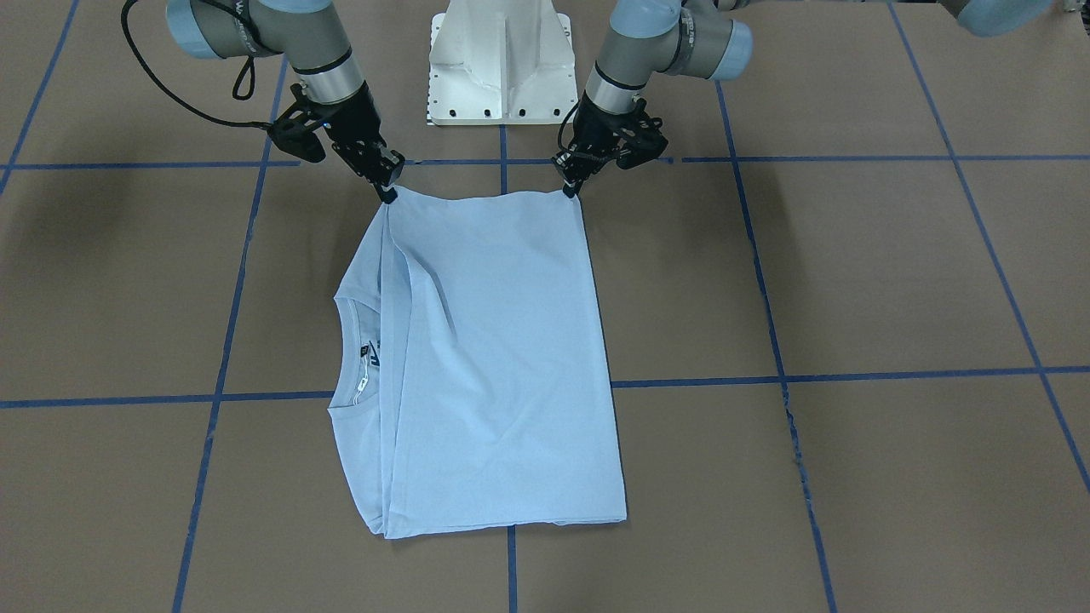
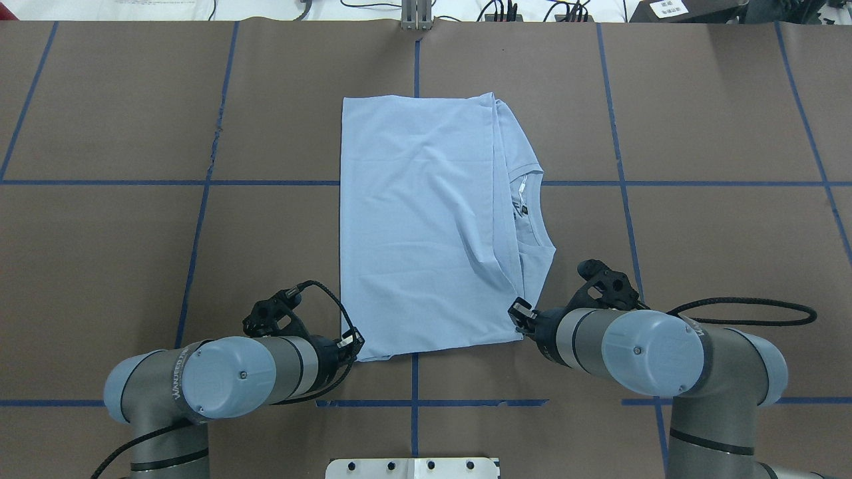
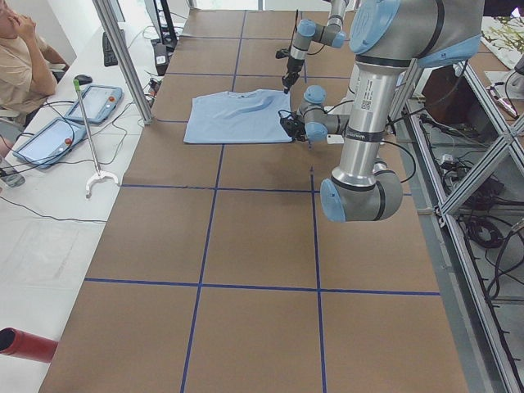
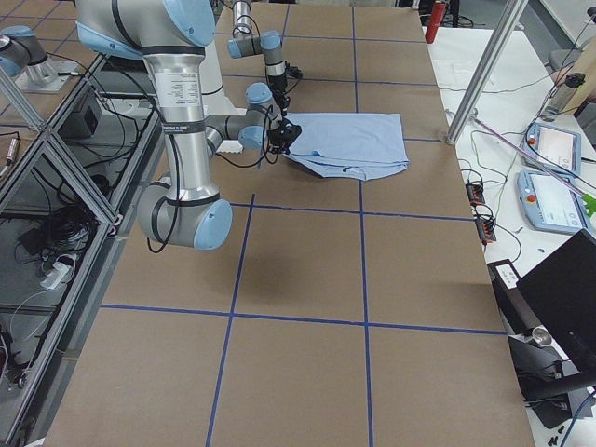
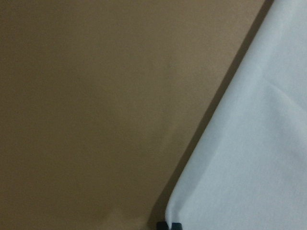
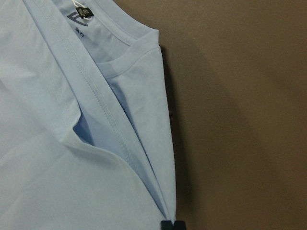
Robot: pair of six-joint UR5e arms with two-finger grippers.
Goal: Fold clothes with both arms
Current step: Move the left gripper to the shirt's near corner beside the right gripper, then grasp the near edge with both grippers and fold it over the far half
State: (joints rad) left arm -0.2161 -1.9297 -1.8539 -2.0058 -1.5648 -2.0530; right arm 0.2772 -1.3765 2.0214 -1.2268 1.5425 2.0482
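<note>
The light blue T-shirt (image 1: 502, 358) lies folded lengthwise on the brown table, its collar and dark label (image 2: 522, 203) showing at one long side. My left gripper (image 2: 356, 346) pinches the shirt's near corner; in the front view the left gripper (image 1: 572, 189) is on the right. My right gripper (image 2: 518, 313) pinches the other near corner, the one on the collar side; the front view has the right gripper (image 1: 389, 194) on the left. In each wrist view the shut fingertips (image 5: 170, 225) (image 6: 171, 225) hold a cloth corner. The chest print is hidden.
The white pedestal base (image 1: 501, 64) stands between the arms behind the shirt. Blue tape lines (image 2: 200, 219) grid the brown table. A seated person (image 3: 20, 57) and tablets (image 3: 94, 102) are at a side bench beyond the table's far edge.
</note>
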